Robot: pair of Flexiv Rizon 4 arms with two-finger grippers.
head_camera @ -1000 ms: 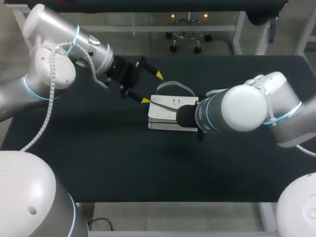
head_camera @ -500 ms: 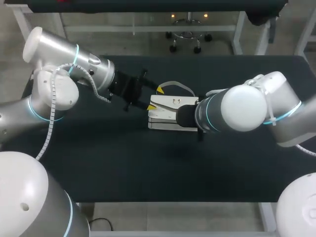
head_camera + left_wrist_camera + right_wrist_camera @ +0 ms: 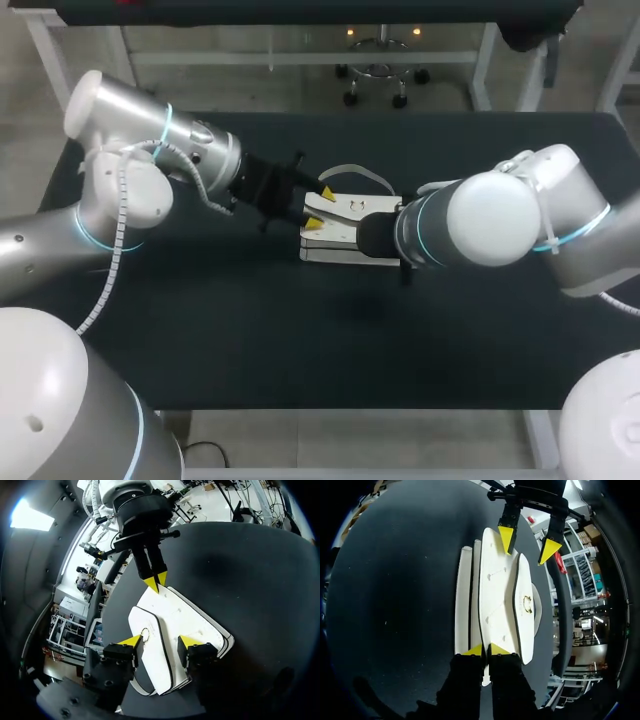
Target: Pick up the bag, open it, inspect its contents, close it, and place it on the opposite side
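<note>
While the right gripper is clenched on one short edge of the flat white rectangular leather-look bag, yellow tips nearly together w/ a thin layer of bag pinched btwn them, the left gripper is about half open at the opposite short edge, fingers closing. In the left wrist view its tips straddle the flap end of the bag; can't tell if either tip touches the flap. The small metal ring clasp sits on the flap, just beside one left fingertip.

The bag lies flat on the black cloth-covered table, approx mid-table, somewhat nearer the far edge than the near one. Its grey strap loops out over the cloth toward the far edge. The long edge away from the flap shows stacked layers w/ dark seams in the right wrist view.

The grippers face each other along the bag, its whole length btwn them. The left arm comes in from the left, low over the cloth. The right arm comes from the right, its bulky forearm over the bag's right end, hiding that edge and its own gripper in the head view.

Room: a wide band of bare cloth runs btwn the bag and the near table edge, and more bare cloth lies beyond the right arm toward the far-right corner. The far edge is closest, just past the strap.
</note>
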